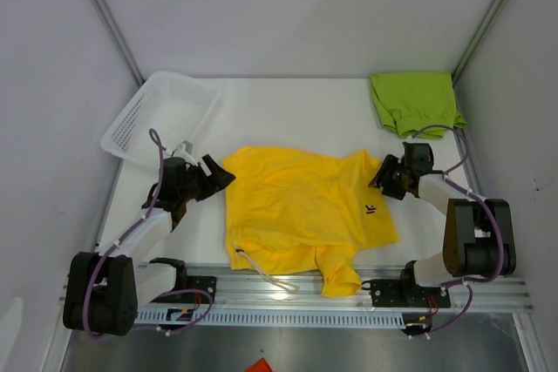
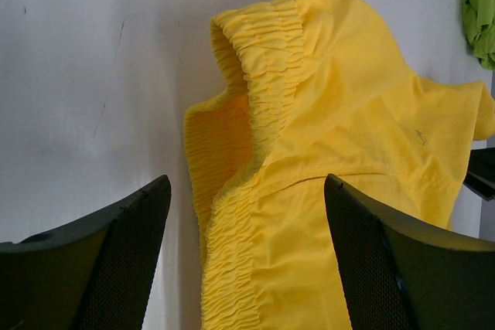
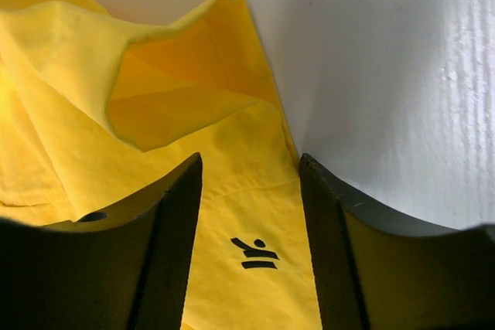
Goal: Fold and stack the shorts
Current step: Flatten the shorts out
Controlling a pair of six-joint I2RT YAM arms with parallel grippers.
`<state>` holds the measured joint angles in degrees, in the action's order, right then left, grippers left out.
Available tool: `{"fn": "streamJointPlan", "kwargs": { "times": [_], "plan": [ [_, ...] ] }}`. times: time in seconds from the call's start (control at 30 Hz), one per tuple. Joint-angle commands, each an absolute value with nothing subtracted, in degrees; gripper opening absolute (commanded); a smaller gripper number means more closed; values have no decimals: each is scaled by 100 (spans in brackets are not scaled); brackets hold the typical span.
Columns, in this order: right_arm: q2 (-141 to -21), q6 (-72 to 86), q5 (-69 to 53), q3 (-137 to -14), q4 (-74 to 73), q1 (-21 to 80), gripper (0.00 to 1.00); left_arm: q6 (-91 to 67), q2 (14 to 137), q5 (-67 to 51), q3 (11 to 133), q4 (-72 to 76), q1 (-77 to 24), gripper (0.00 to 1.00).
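The yellow shorts (image 1: 301,206) lie spread and rumpled in the middle of the white table, with a white drawstring (image 1: 261,272) trailing at the near edge and a small dark logo (image 1: 372,209) on the right leg. The green shorts (image 1: 414,102) lie folded at the back right corner. My left gripper (image 1: 218,176) is open at the shorts' left edge, and the gathered yellow waistband (image 2: 240,214) lies below and between its fingers. My right gripper (image 1: 381,176) is open at the right edge, its fingers straddling the leg hem with the logo (image 3: 255,253).
A white mesh basket (image 1: 161,115) stands tilted at the back left, close behind the left arm. Grey walls enclose the table on three sides. A metal rail (image 1: 296,289) with both arm bases runs along the near edge.
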<state>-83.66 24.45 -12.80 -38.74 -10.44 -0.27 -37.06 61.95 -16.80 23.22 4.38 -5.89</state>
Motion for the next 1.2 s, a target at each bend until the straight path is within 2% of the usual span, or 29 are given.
{"fn": "streamJointPlan", "kwargs": {
  "times": [0.0, 0.1, 0.4, 0.77, 1.0, 1.17],
  "plan": [
    [-8350, 2347, -827, -3920, -1740, -18, 54, -3656, 6231, -1749, 2259, 729, -615, 82],
    [-8350, 2355, -686, -3920, -1854, 184, 46, -3665, 6249, -1793, 2232, 756, -615, 81],
    [-7875, 2373, -202, -3876, -2276, 246, 48, -3612, 6284, -1863, 2259, 809, -624, 81],
    [-8226, 2435, -35, -4060, -2241, 387, 51, -3551, 6390, -1960, 2285, 879, -615, 80],
    [-8569, 2443, 17, -4262, -2241, 624, 49, -3533, 6372, -1942, 2233, 879, -615, 80],
    [-8859, 2452, 483, -4500, -2452, 914, 44, -3524, 6363, -1951, 2241, 870, -615, 80]
  ]
}}
